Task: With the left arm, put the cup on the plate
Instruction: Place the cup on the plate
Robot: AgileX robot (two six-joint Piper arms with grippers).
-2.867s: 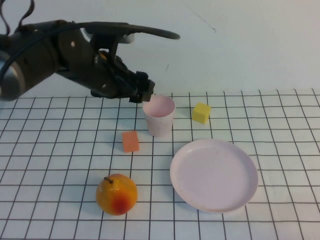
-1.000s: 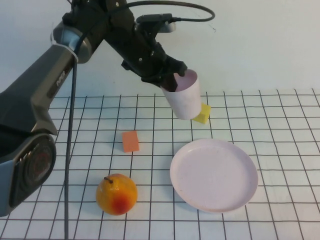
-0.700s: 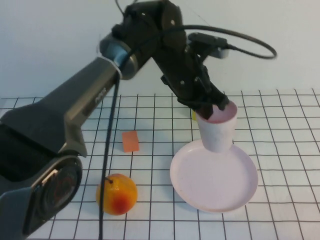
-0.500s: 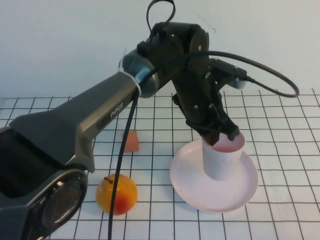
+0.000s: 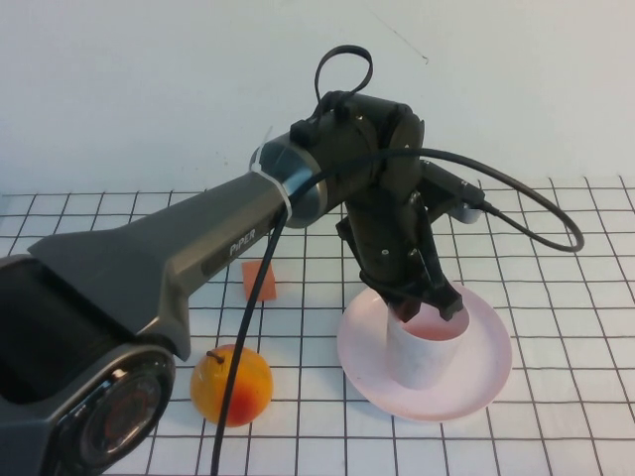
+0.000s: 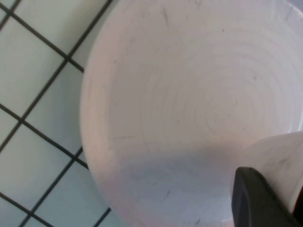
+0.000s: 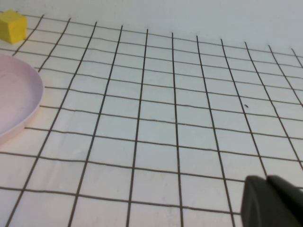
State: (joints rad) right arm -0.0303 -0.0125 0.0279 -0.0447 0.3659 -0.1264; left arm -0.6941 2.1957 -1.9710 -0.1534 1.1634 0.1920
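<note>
The pale pink cup is held just over the near middle of the round pink plate. My left gripper reaches down from the far side and is shut on the cup's far rim, one finger inside and one outside. In the left wrist view a black finger lies against the cup wall, with the plate's floor filling the view beneath. My right gripper does not show in the high view. Its own wrist view shows it over bare grid cloth, fingers pressed together with nothing between them.
An orange-yellow fruit lies at the front left. An orange block sits behind it, partly behind the left arm. A yellow cube lies beyond the plate's edge in the right wrist view. A black cable loops over the table's right.
The left arm lifted the cup from the far middle of the table, carried it right and toward me, and lowered it toward the plate. Its grip, open at first, shut for the lift.
</note>
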